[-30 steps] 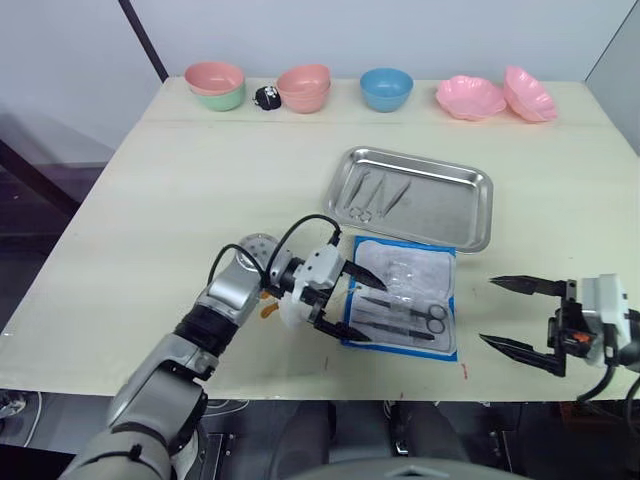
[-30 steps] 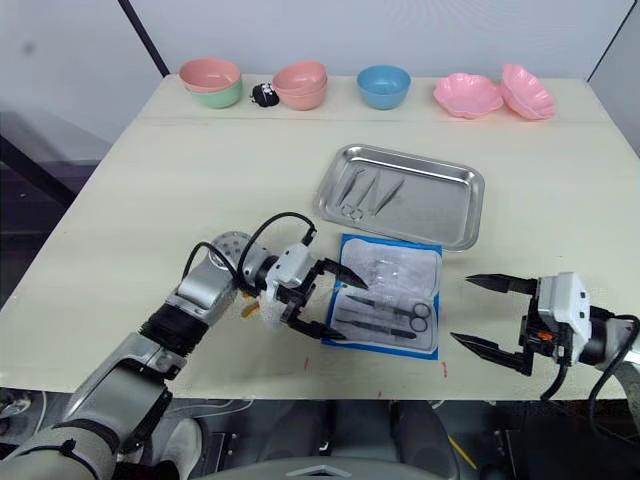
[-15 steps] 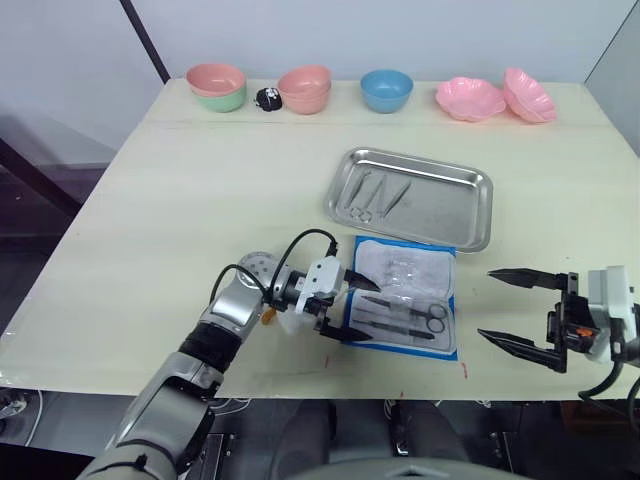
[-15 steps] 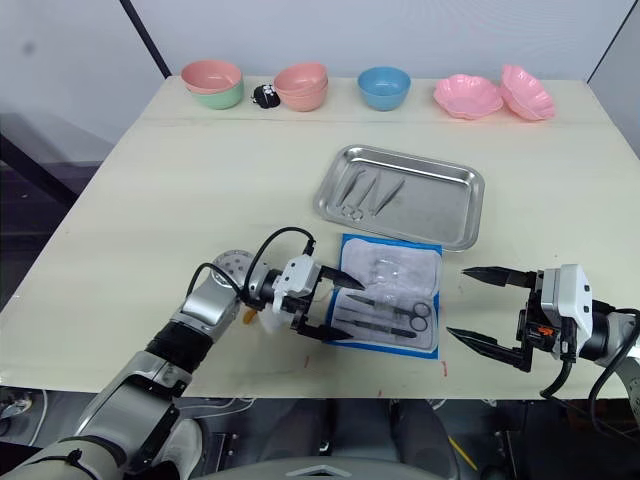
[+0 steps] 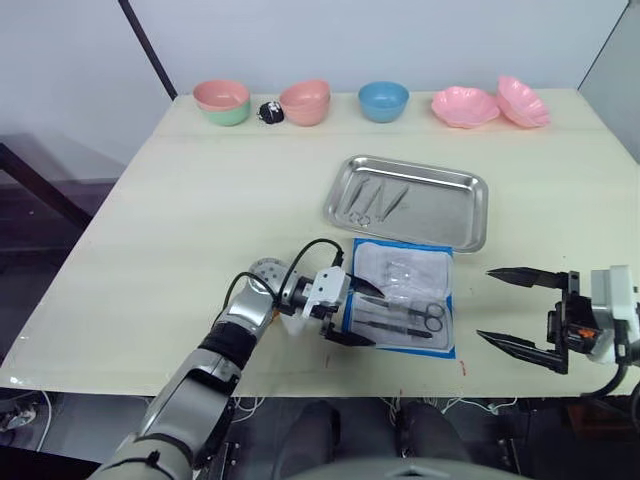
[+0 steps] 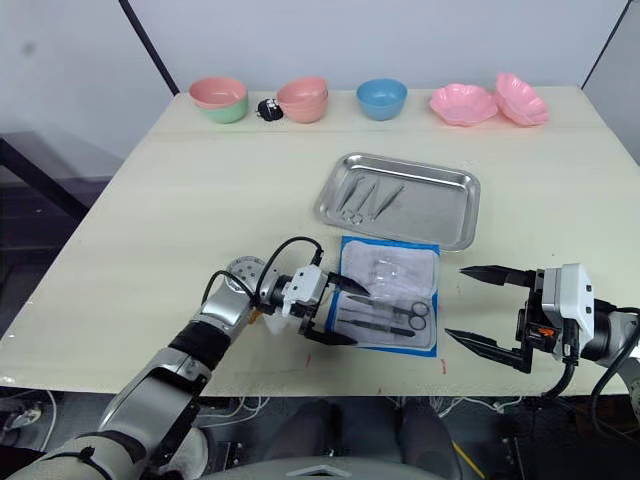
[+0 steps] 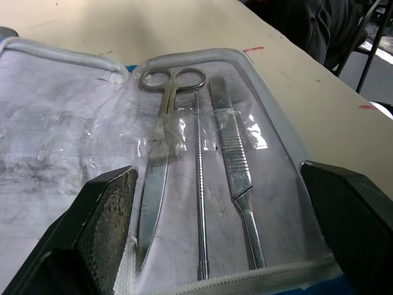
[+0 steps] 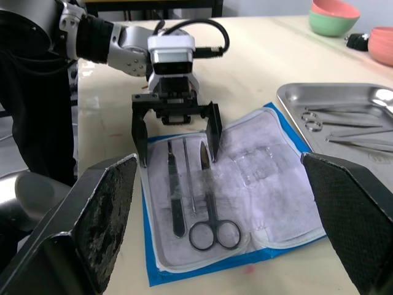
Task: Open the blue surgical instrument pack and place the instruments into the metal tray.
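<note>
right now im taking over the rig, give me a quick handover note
Left end effector: open, fingers straddling the near ends of the tools in the pack, gripping nothing.
Right end effector: open, empty, off to the pack's right.
Pack lies open flat just in front of the tray.
Done: pack opened, a few instruments in the tray.
Left: scissors, probe and handle in their pocket.

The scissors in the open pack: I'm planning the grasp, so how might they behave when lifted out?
The scissors look like stiff, smooth steel, so probably slippery between the left gripper fingers. Their blades sit under a clear plastic pocket, so they may drag or lift the floppy pack.
</note>
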Action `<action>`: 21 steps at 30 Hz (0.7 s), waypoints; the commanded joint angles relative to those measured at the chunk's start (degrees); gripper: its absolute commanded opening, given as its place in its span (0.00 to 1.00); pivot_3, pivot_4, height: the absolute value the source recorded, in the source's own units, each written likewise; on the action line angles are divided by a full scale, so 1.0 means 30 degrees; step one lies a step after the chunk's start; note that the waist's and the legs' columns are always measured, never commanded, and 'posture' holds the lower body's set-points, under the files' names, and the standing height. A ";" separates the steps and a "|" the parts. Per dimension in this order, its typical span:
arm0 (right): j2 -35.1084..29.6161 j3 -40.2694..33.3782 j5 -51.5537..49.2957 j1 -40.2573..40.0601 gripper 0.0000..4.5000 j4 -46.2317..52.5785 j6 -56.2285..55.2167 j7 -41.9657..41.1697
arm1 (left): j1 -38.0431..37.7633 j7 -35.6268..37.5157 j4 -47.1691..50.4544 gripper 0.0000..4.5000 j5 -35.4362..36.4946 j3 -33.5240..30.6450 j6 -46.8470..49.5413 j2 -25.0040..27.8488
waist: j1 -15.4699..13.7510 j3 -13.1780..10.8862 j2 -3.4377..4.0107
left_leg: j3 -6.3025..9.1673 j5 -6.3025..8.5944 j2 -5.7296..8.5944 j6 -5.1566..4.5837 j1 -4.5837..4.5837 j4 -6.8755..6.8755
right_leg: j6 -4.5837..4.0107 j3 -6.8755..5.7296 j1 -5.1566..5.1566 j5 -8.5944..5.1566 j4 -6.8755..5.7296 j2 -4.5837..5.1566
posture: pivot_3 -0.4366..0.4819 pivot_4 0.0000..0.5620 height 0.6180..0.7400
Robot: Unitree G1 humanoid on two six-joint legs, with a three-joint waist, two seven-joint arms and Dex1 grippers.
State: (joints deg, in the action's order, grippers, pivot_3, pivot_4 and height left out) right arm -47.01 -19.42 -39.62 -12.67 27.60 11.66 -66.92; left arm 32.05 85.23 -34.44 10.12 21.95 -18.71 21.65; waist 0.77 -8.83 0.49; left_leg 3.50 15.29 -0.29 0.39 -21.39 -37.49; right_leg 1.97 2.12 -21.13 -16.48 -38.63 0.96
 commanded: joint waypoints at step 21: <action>-0.0206 -0.0452 -0.0505 0.1019 1.00 0.0114 0.0393 -0.0571 | -0.1395 0.0371 -0.1758 1.00 -0.2135 0.1251 0.3462 0.0524 | 0.0074 0.0234 -0.0142 | -0.0030 0.0004 -0.0031 -0.0001 0.0254 0.0041 | 0.0067 0.0129 0.0182 -0.0046 0.0027 -0.0017 | 0.48 0.27 1.00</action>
State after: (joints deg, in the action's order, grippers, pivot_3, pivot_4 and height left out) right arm -47.15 -20.14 -39.93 -10.18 27.44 12.59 -68.24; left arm 32.43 85.01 -34.43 8.46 21.98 -13.29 21.65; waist 0.99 -8.13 0.07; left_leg 3.41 15.30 -0.38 0.39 -20.63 -37.36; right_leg 2.17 2.51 -20.59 -16.62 -38.55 0.91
